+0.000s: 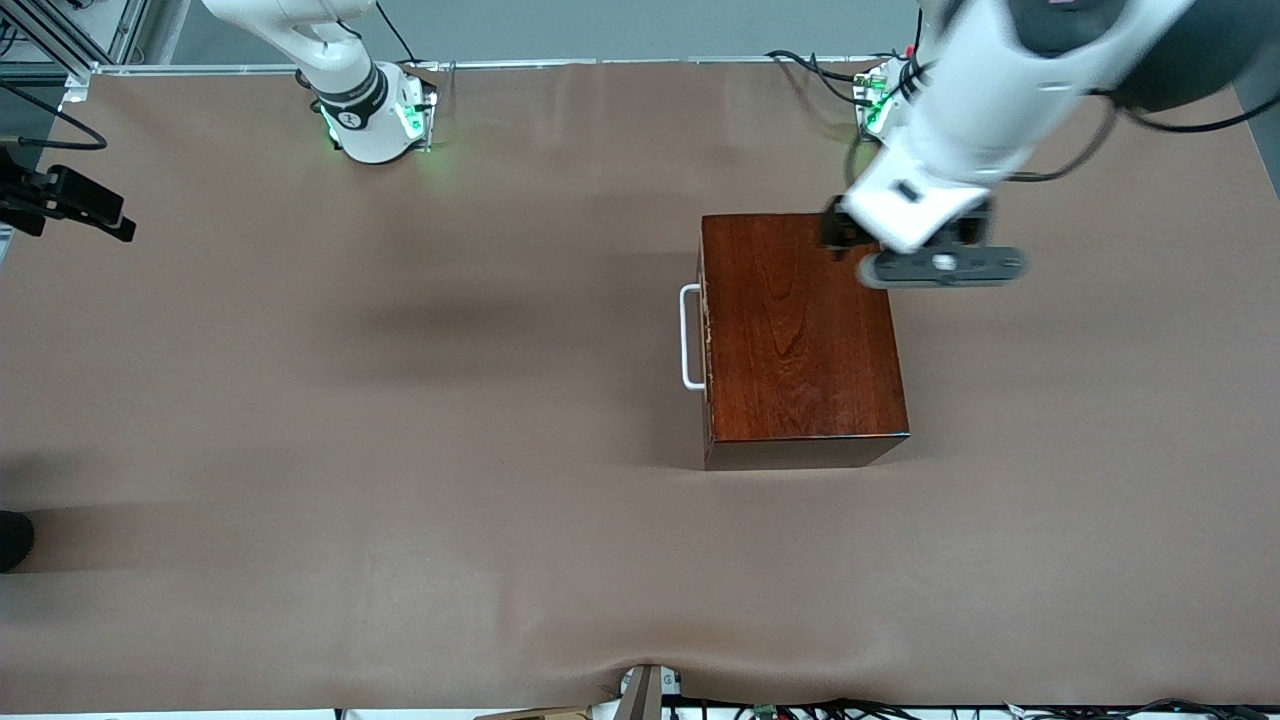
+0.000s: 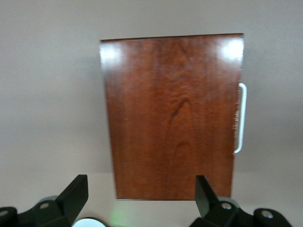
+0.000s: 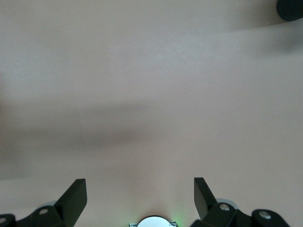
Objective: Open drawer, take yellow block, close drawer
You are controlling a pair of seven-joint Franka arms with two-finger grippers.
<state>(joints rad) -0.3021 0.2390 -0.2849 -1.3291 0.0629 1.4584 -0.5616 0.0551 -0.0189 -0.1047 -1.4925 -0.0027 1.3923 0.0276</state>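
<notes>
On brown table, glossy reddish-brown drawer [image 1: 800,335], white-handled.

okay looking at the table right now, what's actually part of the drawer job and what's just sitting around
Part of the job:
- drawer, shut inside the wooden box, white handle facing the right arm's end
- left gripper, open, over the box
- right gripper, open, waiting over bare table
- yellow block: not visible

Just lying about:
- cables by the left arm's base

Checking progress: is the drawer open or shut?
Shut. The drawer sits flush in the wooden box, only its white handle protruding; no pale interior shows.
</notes>
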